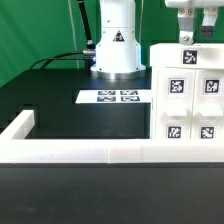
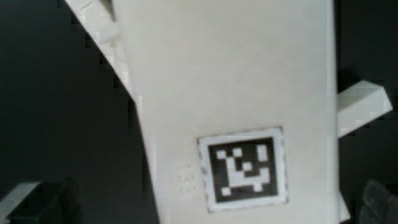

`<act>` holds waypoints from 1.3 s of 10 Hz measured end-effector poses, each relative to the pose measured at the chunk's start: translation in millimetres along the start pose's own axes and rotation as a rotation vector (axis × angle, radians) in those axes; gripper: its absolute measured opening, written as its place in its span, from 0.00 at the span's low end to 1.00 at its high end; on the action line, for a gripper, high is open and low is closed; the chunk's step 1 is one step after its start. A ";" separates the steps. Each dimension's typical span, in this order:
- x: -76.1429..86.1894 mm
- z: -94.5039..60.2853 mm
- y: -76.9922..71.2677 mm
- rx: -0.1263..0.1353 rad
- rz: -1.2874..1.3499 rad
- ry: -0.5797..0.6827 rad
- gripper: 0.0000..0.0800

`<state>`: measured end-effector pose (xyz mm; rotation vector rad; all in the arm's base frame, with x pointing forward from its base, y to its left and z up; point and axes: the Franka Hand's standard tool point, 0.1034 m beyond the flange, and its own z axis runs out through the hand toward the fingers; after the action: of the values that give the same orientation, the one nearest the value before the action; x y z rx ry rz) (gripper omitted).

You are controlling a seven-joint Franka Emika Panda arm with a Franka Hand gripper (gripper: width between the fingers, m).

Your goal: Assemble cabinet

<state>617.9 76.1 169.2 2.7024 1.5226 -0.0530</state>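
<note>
Fingers (image 2: 39,200) dark and blurred at the edge of the wrist view, with a white panel and its tag filling the space ahead; impossible to tell whether spread, closed, or clamped on anything. Gripper (image 1: 186,22) hanging at the upper edge of the exterior view, right above the cabinet (image 1: 190,95), close over its top, contact not clear.

Cabinet standing at the exterior view's right, upright, boxy, several square tags on its front panels, its base just behind the border rail (image 1: 80,150). Probably stiff and light, judging from the plain matte-white blocks; smooth faces likely slippery under a pinch, so best taken across a thin panel edge near the top, not over a broad face. Loose panels may shift or topple if pushed sideways.

Further out: marker board (image 1: 114,97) lying flat on the black table (image 1: 50,95), right beside the cabinet toward the exterior view's left. Robot base (image 1: 117,45) behind the board, cables trailing beside it. Border rail running along the front and turning up at the exterior view's left corner, hemming in any low sideways move. Green backdrop (image 1: 30,25) behind.
</note>
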 end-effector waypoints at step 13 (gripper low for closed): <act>-6.1 17.7 -7.6 0.015 0.443 -0.025 0.70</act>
<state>608.1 73.9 151.7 2.9653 0.8889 -0.0831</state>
